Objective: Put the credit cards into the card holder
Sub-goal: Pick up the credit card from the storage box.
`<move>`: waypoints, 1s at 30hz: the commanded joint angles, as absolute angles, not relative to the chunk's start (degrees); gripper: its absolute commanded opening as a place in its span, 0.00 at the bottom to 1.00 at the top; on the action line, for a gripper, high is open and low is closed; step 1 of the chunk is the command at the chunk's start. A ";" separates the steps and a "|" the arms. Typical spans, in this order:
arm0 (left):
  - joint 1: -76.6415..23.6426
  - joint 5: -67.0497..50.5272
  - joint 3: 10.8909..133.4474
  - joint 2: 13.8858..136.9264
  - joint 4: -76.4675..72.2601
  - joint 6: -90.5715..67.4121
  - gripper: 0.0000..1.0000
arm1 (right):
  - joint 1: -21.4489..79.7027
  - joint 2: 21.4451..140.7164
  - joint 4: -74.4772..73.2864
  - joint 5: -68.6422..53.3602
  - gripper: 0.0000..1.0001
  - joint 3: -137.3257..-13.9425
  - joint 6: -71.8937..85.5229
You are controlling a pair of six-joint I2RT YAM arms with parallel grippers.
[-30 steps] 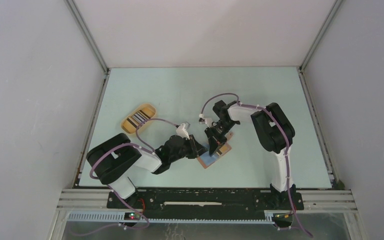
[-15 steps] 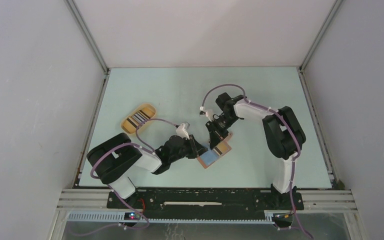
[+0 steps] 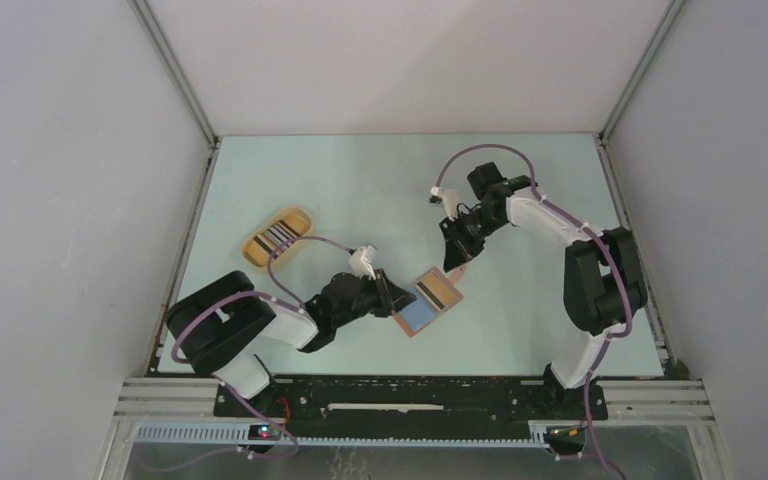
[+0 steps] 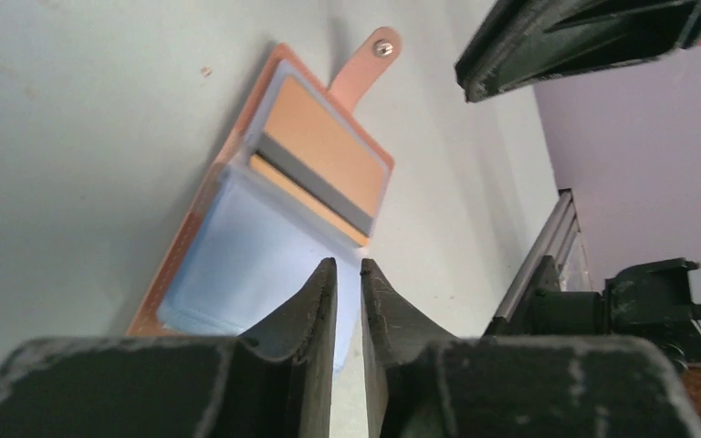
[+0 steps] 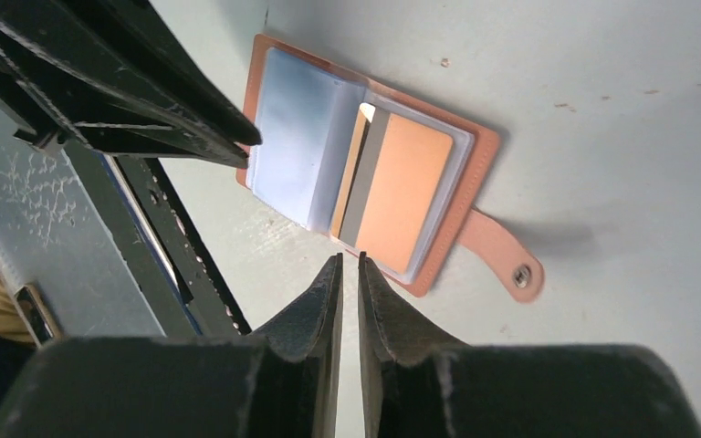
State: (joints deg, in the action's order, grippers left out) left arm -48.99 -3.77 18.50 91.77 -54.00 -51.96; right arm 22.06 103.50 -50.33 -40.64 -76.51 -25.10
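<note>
1. In the top external view, the card holder (image 3: 420, 314) is seen lying open on the table (image 3: 360, 180), between the two arms and nearer the left one
2. An orange-faced credit card (image 3: 438, 290) is seen in the holder's far half. The left gripper (image 3: 392, 296) is set low against the holder's left edge, while the right gripper (image 3: 454, 256) is held beyond the holder and apart from it
3. A yellow tray (image 3: 256, 250) with more cards (image 3: 278, 234) in it is placed well to the left
4. In the left wrist view, the left gripper (image 4: 348, 272) is shown with its jaws a thin slit apart, their tips at the near edge of the holder's blue sleeve (image 4: 237, 265). Whether the sleeve is pinched cannot be told
5. The credit card (image 4: 324, 146), orange with a grey stripe, is tucked into the clear pocket beyond the blue sleeve, and the snap tab (image 4: 365, 64) is laid flat past it
6. In the right wrist view, the right gripper (image 5: 348, 265) is shown slightly parted with nothing between its jaws, raised clear of the card holder (image 5: 297, 137)
7. The credit card (image 5: 406, 187) is seated in the pocket beside the tab (image 5: 502, 255)
</note>
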 commanded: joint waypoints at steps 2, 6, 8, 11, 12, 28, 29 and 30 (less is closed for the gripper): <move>-48.94 -5.51 18.14 83.65 -54.61 -45.68 0.21 | 19.55 96.82 -49.79 -40.74 0.19 -75.87 -27.73; -48.88 -3.91 20.37 74.80 -45.51 -39.26 0.22 | 18.51 91.47 -49.47 -41.59 0.20 -75.43 -28.47; -48.92 -1.63 22.67 69.48 -38.09 -34.81 0.23 | 18.17 87.78 -48.67 -41.53 0.20 -74.98 -28.59; -48.80 4.66 25.46 61.68 -29.11 -27.72 0.25 | 17.95 81.67 -46.48 -40.65 0.23 -73.77 -28.40; -48.78 6.62 26.02 59.14 -27.28 -25.46 0.28 | 17.93 79.43 -45.53 -40.23 0.25 -73.25 -28.10; -32.68 20.44 30.28 45.56 -13.53 -25.00 1.00 | 17.68 73.77 -39.10 -52.16 1.00 -73.97 -17.17; -30.51 19.32 30.60 46.06 -12.31 -26.60 1.00 | 17.67 74.49 -38.96 -53.01 1.00 -73.13 -17.30; -28.19 18.25 30.74 46.63 -11.45 -28.24 1.00 | 17.67 75.15 -38.54 -53.27 0.99 -72.17 -17.31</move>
State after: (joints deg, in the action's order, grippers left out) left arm -34.89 20.56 26.81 45.15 -16.36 -22.48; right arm 17.98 71.85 -38.81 -46.92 -73.69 -19.18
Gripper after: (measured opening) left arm 0.996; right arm 0.993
